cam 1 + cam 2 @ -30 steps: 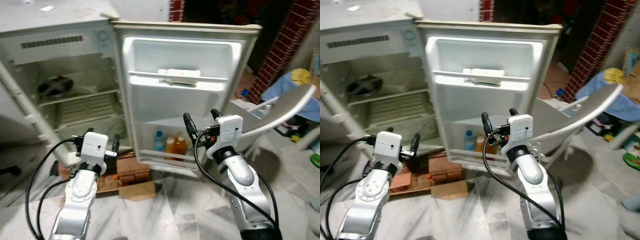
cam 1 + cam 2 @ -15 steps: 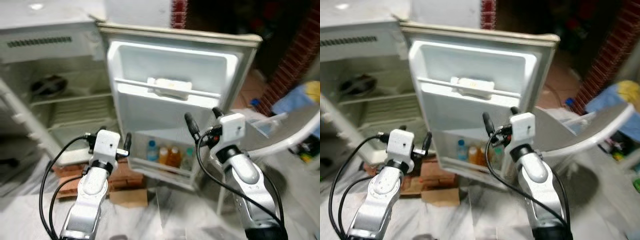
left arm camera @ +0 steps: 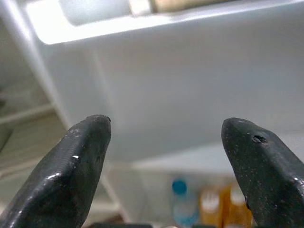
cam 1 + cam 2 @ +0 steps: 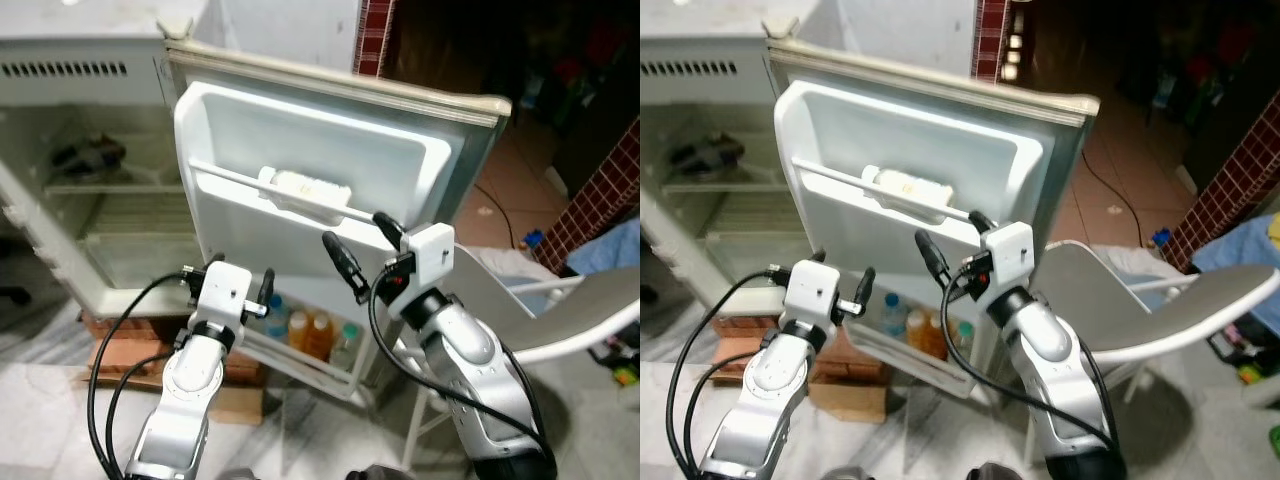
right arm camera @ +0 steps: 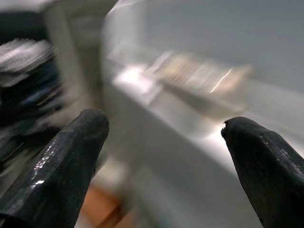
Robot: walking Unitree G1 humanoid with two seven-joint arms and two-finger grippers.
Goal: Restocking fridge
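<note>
- While the white fridge door (image 4: pixel 330 170) stands wide open at twelve o'clock, both arms are raised before it with nothing in them
- left gripper (image 4: pixel 240 285), at about eight o'clock, has its black fingers spread apart and empty
- right gripper (image 4: pixel 362 248), near centre, is likewise spread wide and holds nothing
- Bottom door shelf at six o'clock already carries a clear blue-capped bottle (image 3: pixel 183 204) and two orange drink bottles (image 4: pixel 310 333)
- A pale bottle (image 4: pixel 303 187) lies on the upper door rail
- The main fridge compartment (image 4: pixel 85 215) at nine o'clock looks mostly bare, so I judge most restocking remains, starting with fetching an item
</note>
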